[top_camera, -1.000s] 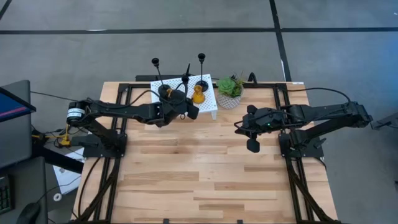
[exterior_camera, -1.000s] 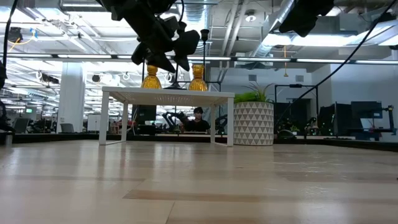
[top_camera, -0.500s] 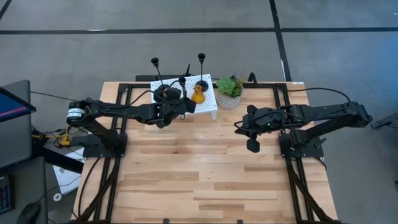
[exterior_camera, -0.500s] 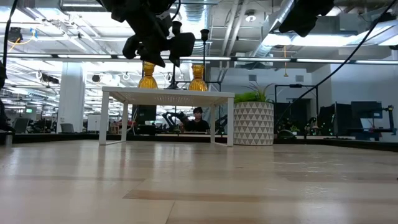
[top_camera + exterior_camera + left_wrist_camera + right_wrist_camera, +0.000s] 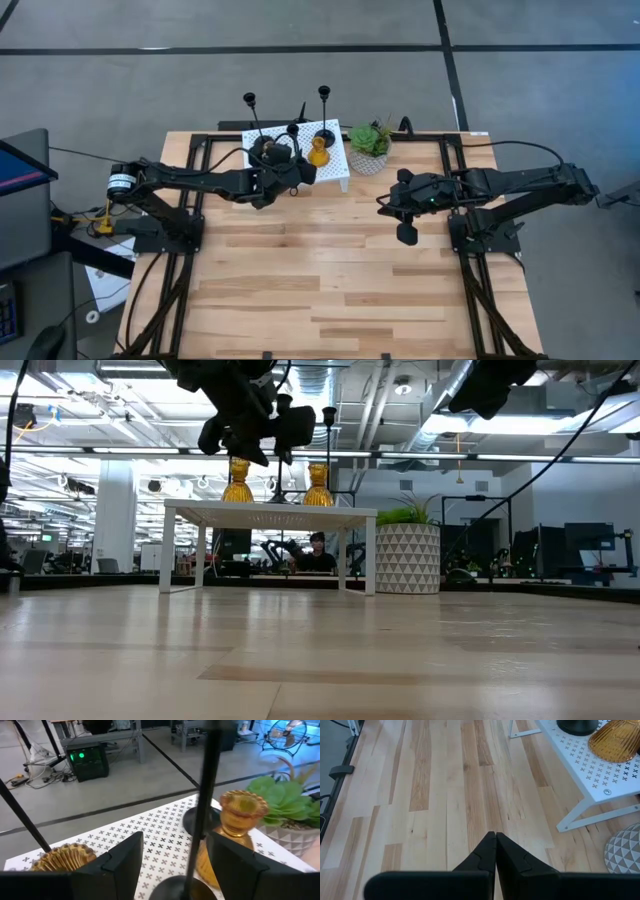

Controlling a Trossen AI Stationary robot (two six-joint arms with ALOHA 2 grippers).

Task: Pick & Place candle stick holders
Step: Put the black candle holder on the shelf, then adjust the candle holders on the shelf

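Note:
My left gripper (image 5: 288,168) hovers over the white perforated stand (image 5: 335,168) at the table's far side, part open around a black candle stick holder (image 5: 202,795) whose cup (image 5: 293,128) points up. Two more black holders (image 5: 250,101) (image 5: 324,93) stand on the stand on their round bases. So do two amber cone-shaped holders (image 5: 238,485) (image 5: 318,485). My right gripper (image 5: 495,837) is shut and hangs above bare table right of centre (image 5: 382,207). My left gripper has the black holder's stem loosely between its two fingers (image 5: 125,865), coming in roughly level from the table's near-left side. The thin stem rises upright between the fingers. The holder stands on the stand (image 5: 297,426).
A green potted plant in a patterned white pot (image 5: 369,146) stands right beside the stand. The wooden table (image 5: 330,280) lies bare in front of both arms. A person sits in the room behind the table (image 5: 318,550).
My left gripper has stayed over the stand and turned at the wrist. The black holder in it has tipped from a slant to nearly upright, its base now about level.

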